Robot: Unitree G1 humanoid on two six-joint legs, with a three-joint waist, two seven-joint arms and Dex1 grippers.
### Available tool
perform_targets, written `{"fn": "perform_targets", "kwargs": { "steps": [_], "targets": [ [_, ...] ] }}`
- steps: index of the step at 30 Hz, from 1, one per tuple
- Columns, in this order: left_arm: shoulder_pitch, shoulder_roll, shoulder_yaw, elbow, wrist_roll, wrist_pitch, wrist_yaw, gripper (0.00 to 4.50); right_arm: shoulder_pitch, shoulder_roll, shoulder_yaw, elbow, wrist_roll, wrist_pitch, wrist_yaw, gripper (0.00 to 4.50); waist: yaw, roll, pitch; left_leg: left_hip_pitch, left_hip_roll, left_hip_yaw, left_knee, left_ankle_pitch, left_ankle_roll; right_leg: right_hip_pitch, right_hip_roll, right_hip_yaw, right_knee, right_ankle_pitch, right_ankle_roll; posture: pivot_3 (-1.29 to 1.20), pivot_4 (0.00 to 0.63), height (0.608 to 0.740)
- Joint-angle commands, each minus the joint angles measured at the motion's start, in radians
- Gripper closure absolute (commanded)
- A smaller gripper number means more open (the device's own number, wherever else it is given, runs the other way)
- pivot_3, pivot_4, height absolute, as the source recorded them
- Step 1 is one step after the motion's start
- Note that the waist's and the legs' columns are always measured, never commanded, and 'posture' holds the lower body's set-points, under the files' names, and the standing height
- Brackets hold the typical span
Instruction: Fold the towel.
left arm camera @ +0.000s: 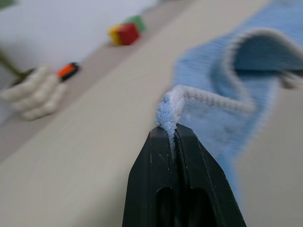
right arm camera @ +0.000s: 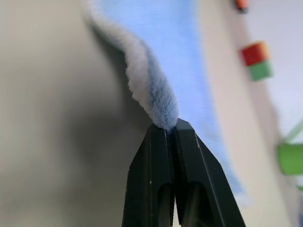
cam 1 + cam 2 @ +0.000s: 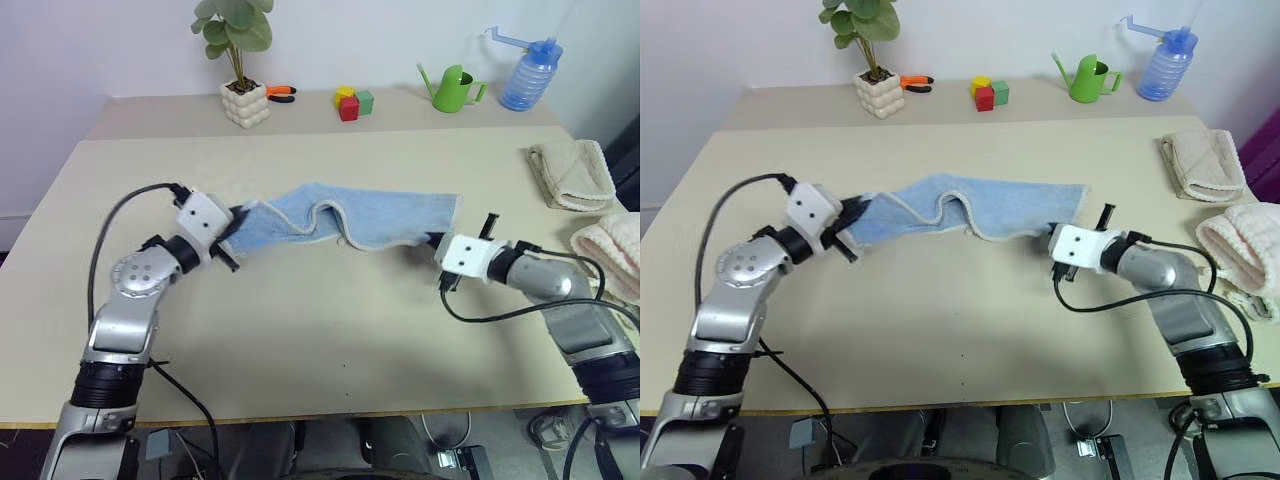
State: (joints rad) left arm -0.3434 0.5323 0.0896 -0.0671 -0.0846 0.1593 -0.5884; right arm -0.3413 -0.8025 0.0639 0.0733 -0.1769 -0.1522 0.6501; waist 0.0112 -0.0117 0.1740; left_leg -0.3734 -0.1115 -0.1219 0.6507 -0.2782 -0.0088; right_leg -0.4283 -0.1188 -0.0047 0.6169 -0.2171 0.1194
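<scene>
Fingers, left gripper: black pair clenched on a pinch of pale hem at one end of the towel. Fingers, right gripper: black pair clenched on a fold of blue terry edge at the opposite end.

Item, towel: light blue terry with whitish hem, stretched between the two grippers across the middle of the table. Its span runs roughly side to side; the middle sags and buckles into a raised fold. The hem traces a wavy line along the near side.

Item, table: beige top. Near half, between the towel and the front edge, is bare, apart from the two arms and their cables. A broad bare strip also lies behind the towel, up to the raised ledge at the back.

Items along the back ledge, well apart from the towel: potted plant in a knobbly white pot; orange-handled tool just beside the pot; coloured blocks, yellow, red and green, touching; green watering can; blue spray bottle.

Items at the table's right edge: beige ribbed towel, folded, well apart from the right gripper; fluffy cream-white towel, nearer the front, reaching the right edge of the head views.
</scene>
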Motion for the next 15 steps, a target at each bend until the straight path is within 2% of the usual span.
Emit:
{"fn": "perform_targets", "kwargs": {
  "steps": [1,5,8,13,15],
  "targets": [
    [-0.142,-0.004,0.083,0.09,-0.014,-0.068,0.094,4.5,-0.134,0.012,-0.077,0.0,0.028,0.035,-0.058,4.48,0.001,0.0,0.0,0.0,0.0,0.0,0.0,0.0,0.0,0.0,0.0,0.0,0.0,0.0,0.0,0.0,0.15,0.732],
    [-0.459,0.004,0.151,0.353,0.017,-0.179,0.287,4.5,-0.394,0.008,-0.11,0.181,-0.023,0.016,-0.193,4.48,0.003,-0.002,0.001,-0.001,0.0,0.0,0.002,0.001,-0.001,0.0,0.0,-0.001,0.0,0.002,0.0,0.0,0.15,0.732],
    [-0.614,0.032,0.204,0.491,-0.001,-0.249,0.366,4.5,-0.527,-0.001,-0.125,0.279,-0.022,-0.019,-0.254,4.48,0.0,-0.003,0.001,-0.006,0.0,0.0,0.002,0.001,-0.002,-0.004,0.0,-0.001,-0.002,0.005,0.001,0.0,0.15,0.732],
    [-0.65,0.078,0.233,0.547,-0.06,-0.262,0.317,4.5,-0.584,-0.003,-0.14,0.298,0.033,-0.03,-0.218,4.48,-0.022,-0.001,0.0,-0.007,0.0,0.003,-0.004,-0.001,0.001,-0.007,-0.001,0.0,-0.004,0.004,0.001,0.0,0.15,0.732],
    [-0.556,0.109,0.222,0.483,-0.087,-0.249,0.226,4.5,-0.534,-0.002,-0.151,0.241,0.101,-0.007,-0.146,4.48,-0.026,-0.001,0.0,-0.01,0.0,0.004,-0.002,-0.001,0.001,-0.01,-0.001,0.0,-0.004,0.005,0.002,0.0,0.15,0.732]
  ]
}}
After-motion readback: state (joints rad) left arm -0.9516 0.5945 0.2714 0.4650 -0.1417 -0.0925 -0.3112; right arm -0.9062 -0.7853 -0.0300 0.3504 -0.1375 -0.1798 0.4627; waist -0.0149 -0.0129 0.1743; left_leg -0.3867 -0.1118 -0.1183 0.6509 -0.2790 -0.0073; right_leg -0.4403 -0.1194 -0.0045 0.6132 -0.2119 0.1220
